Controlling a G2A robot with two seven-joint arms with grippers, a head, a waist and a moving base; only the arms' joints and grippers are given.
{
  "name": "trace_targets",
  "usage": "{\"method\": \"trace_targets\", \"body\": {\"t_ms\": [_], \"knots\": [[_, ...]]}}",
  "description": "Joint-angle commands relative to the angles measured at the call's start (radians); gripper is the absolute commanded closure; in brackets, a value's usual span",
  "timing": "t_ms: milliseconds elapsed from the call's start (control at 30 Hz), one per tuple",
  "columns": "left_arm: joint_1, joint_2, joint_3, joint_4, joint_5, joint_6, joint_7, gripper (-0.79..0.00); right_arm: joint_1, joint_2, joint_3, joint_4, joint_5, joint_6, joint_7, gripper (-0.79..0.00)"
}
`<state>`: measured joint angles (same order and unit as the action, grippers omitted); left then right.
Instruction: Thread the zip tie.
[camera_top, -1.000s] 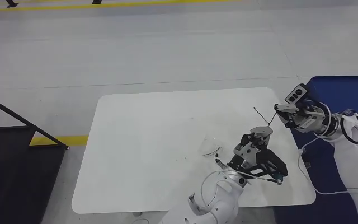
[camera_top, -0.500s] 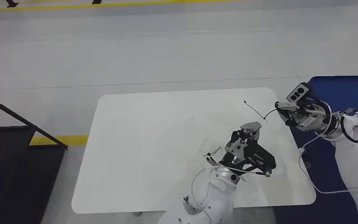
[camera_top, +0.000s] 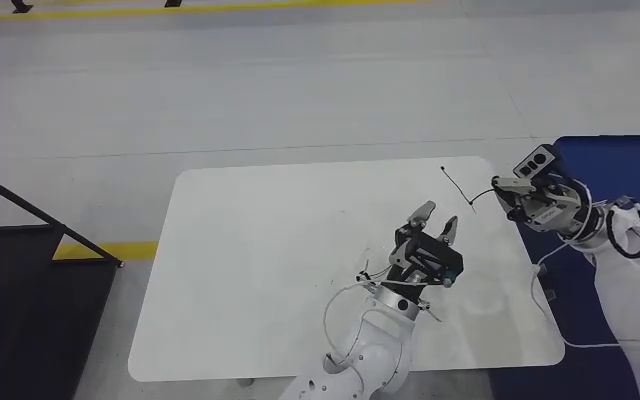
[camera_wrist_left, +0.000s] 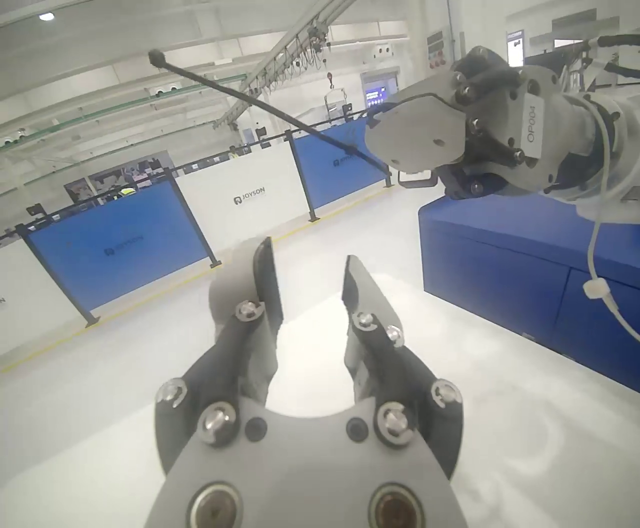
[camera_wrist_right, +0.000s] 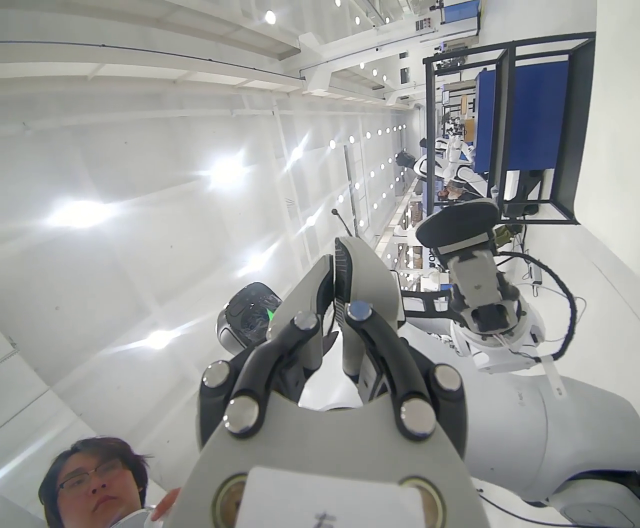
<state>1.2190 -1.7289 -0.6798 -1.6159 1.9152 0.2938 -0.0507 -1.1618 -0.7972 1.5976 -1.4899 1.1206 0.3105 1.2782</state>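
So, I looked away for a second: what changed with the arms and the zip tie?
The left gripper drew back from the thin black plastic zip tie toward the middle of the white table, its fingers opening. The right gripper stayed shut on the tie.

Bright, even overhead light; ceiling lamps flare, wrist-view edges curve.

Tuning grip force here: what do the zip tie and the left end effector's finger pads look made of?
Zip tie: probably black nylon-type plastic, matte; a thin strap, slightly flexed, standing out of the shut right end effector. Left end effector pads: dark and matte, perhaps rubber or plastic; the look leaves that open.
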Motion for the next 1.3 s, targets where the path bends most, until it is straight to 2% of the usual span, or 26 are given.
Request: {"method": "trace_targets", "body": {"t_ms": [0,167,233,300,367,433,567,867,967,1267], "knots": [[0.0,0.0,0.0,0.0,0.0,0.0,0.0,-0.785,-0.006,0.001,-0.005,-0.019,-0.038,-0.019,0.001,0.0],[0.002,0.001,0.001,-0.008,0.009,-0.005,0.025,-0.785,-0.008,0.001,-0.006,-0.022,-0.047,-0.022,0.004,0.0],[0.007,0.004,0.002,-0.004,0.01,0.003,0.062,-0.397,-0.012,-0.001,-0.007,-0.031,-0.045,-0.032,-0.029,0.0],[0.007,0.003,0.003,0.007,0.006,0.03,0.1,-0.203,-0.018,-0.005,-0.004,-0.039,-0.018,-0.047,-0.064,0.0],[0.003,0.001,0.005,0.023,-0.025,0.059,0.132,-0.114,-0.022,-0.008,-0.002,-0.046,-0.003,-0.053,-0.084,0.0],[-0.005,-0.004,0.013,0.041,-0.046,0.104,0.181,-0.142,-0.025,-0.01,0.002,-0.054,-0.008,-0.07,-0.098,0.0],[-0.03,-0.014,0.038,0.086,-0.128,0.184,0.243,-0.145,-0.039,-0.014,0.002,-0.066,-0.005,-0.089,-0.113,0.0],[-0.082,-0.034,0.107,0.152,-0.219,0.216,0.261,-0.166,-0.057,-0.021,-0.001,-0.094,-0.026,-0.118,-0.138,0.0],[-0.092,-0.039,0.112,0.145,-0.258,0.236,0.284,-0.123,-0.057,-0.023,-0.005,-0.099,-0.033,-0.119,-0.142,0.0],[-0.109,-0.049,0.112,0.166,-0.304,0.272,0.324,-0.095,-0.058,-0.027,-0.007,-0.104,-0.05,-0.114,-0.136,0.0]]}}
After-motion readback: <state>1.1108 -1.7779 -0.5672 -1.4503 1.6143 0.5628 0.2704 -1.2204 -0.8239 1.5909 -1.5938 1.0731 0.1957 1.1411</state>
